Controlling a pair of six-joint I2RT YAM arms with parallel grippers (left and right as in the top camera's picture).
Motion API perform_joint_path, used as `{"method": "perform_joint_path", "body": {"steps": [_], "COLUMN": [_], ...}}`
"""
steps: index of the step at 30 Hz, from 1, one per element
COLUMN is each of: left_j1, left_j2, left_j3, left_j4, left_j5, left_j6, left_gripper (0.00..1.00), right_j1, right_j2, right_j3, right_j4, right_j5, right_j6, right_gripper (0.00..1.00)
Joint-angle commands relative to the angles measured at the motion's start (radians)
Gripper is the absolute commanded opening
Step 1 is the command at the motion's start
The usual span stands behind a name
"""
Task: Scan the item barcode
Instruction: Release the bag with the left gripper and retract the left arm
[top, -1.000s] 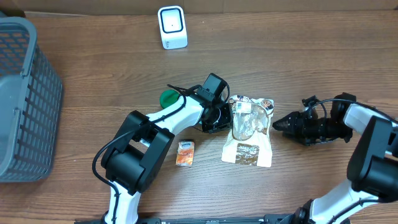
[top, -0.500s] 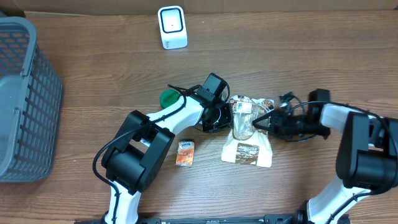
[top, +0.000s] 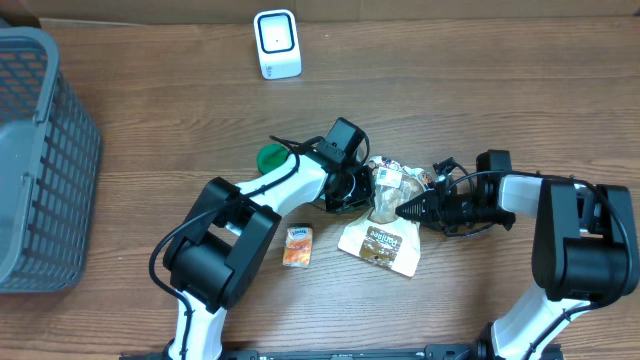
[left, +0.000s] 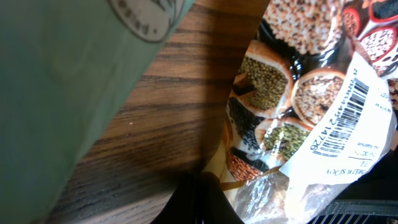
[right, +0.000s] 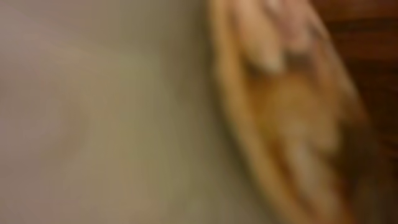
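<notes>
A clear bag of mixed dried beans (top: 383, 245) lies crumpled and tilted at mid-table. Its white barcode label (left: 341, 118) faces the left wrist camera. My left gripper (top: 358, 188) is at the bag's upper left edge. In the left wrist view its dark fingers (left: 202, 196) are pressed together on the film's edge. My right gripper (top: 405, 208) reaches in from the right, its tips narrowed to a point on the bag's middle. The right wrist view is filled by a blur of the bag (right: 124, 112). The white scanner (top: 277, 43) stands at the back.
A grey mesh basket (top: 40, 160) sits at the left edge. A green round item (top: 268, 157) lies by the left arm and a teal packet shows large in the left wrist view (left: 62, 74). A small orange packet (top: 297, 245) lies in front.
My right gripper moved left from beside the bag onto its middle and its jaws narrowed. The bag's lower end swung left and the bag tilted. The left arm stayed put.
</notes>
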Motion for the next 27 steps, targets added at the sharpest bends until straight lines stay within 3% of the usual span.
{"method": "perform_joint_path", "body": {"steps": [1,4,8,11,21,27], "left_j1": [0.003,0.02,0.058,0.074,0.092,0.234], "left_j2": [0.053,0.052,0.034,-0.008,-0.291,-0.417], "left_j3": [-0.012,-0.001,0.04,0.093,0.403,0.6], "left_j4": [0.0,0.003,-0.002,-0.093,-0.531,-0.763], "left_j5": [-0.021,0.059,0.208,0.197,-0.138,-0.311], "left_j6": [-0.01,0.005,0.17,0.241,0.457,0.6], "left_gripper": [0.04,0.04,0.04,0.04,0.04,0.12], "right_j1": [-0.02,-0.041,-0.051,-0.052,-0.052,-0.042], "right_j2": [0.019,-0.002,-0.065,-0.119,-0.231,-0.237], "right_j3": [0.011,0.035,0.076,0.101,0.118,0.118], "right_j4": [-0.008,-0.033,-0.105,-0.166,-0.251,-0.289], "right_j5": [0.023,-0.044,-0.047,-0.033,-0.009,-0.019], "right_j6": [0.023,0.021,-0.007,-0.017,-0.043,-0.141], "right_gripper": [0.04,0.04,0.04,0.04,0.04,0.04]}}
